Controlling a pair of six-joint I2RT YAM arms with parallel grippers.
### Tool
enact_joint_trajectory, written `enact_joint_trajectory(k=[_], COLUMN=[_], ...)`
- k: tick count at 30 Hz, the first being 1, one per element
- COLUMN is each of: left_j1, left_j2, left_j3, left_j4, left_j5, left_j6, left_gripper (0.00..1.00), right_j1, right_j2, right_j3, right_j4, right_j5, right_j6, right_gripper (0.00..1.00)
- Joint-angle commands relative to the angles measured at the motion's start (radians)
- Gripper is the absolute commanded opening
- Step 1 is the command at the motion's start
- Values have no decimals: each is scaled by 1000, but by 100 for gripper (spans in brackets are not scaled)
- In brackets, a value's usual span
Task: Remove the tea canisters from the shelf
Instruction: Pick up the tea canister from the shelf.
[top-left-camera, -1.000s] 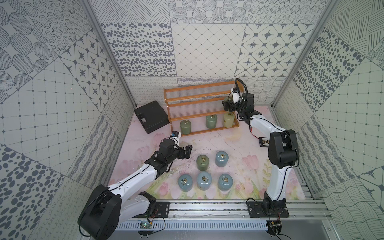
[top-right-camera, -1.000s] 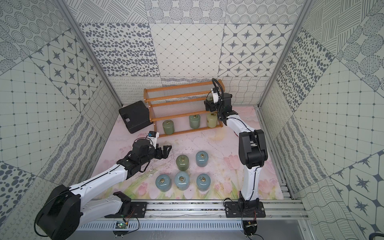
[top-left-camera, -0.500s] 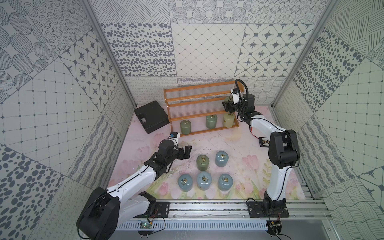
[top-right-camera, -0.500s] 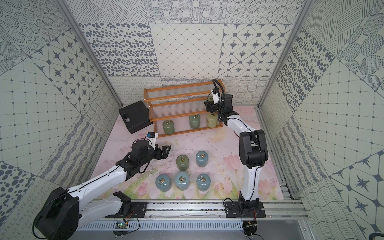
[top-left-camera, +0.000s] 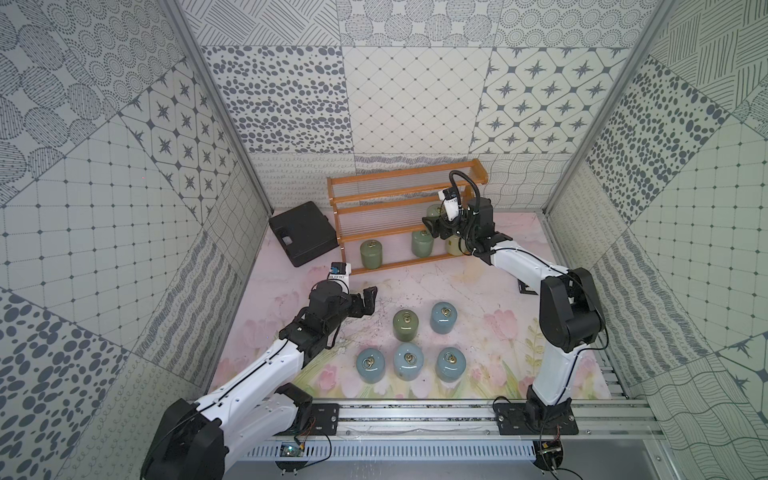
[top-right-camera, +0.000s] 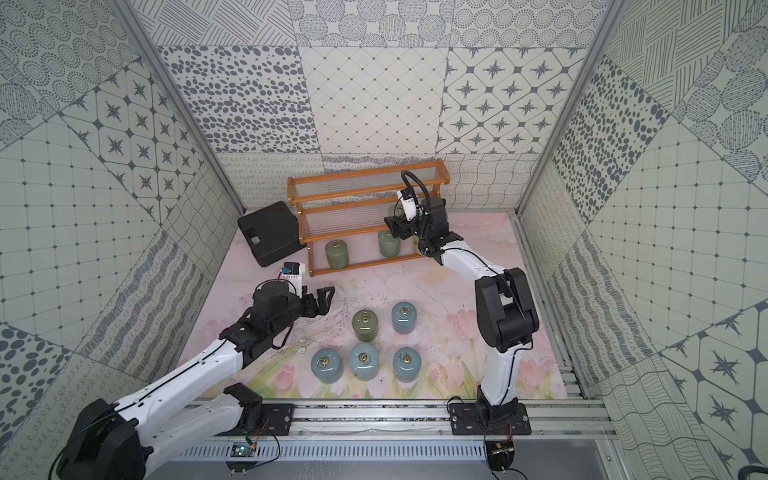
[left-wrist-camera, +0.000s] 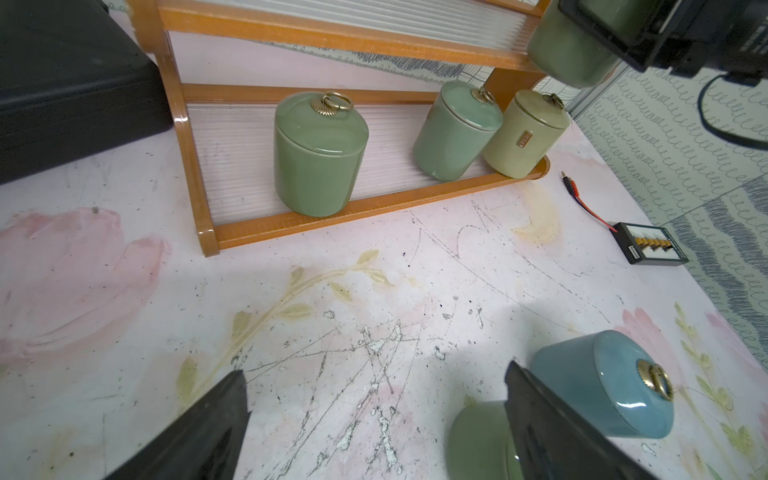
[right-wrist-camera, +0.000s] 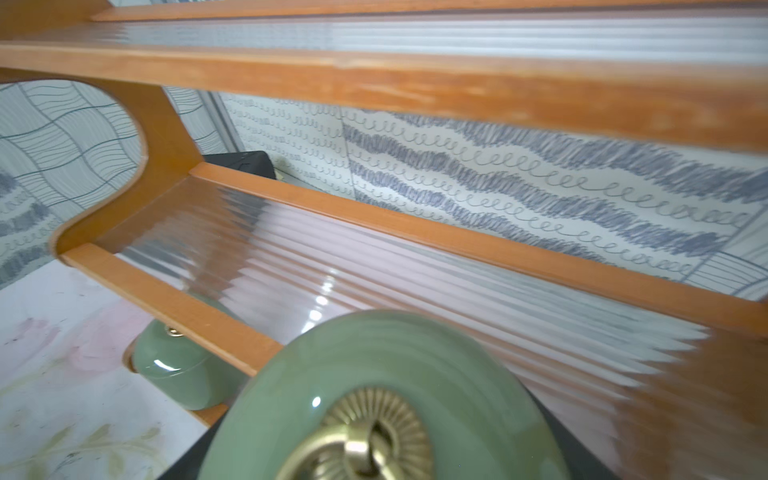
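The right claw (top-left-camera: 435, 222) hugs a green canister (right-wrist-camera: 374, 365) tight, maybe just above the shelf (right-wrist-camera: 457, 95) under it. Next, pull back and lower it.

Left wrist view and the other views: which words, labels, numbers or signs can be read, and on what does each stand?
No text can be read in any view.
Brass plate on the pale yellow canister: too small to read.
White sticker on the small black box: blurred, unreadable.
Sage green canister, seen close in the right wrist view: no writing visible on its lid.
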Motion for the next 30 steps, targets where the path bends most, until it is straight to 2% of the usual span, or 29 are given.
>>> enact_joint_trajectory(k=[1,7,15,30], left_j1=[19,83,172,203], left_j2=[-59,-93,-146,-174], left_j3=[32,79,84,77], left_j4=[-112,-231,-287,-314], left_j5=[-67,-61,-31,-29], left_j6=[52,69,46,45], left_gripper=[100,100,100,100], right_j1=[51,156,302,502], right_j2=[-78,-120,-135,-53], right_j3=[-32,-104,-181,-245], right_j4=[112,148,181,251], right_j5=[-33,-34,-16,25], right_j6=[23,41,53,129], right_gripper=[73,73,73,73])
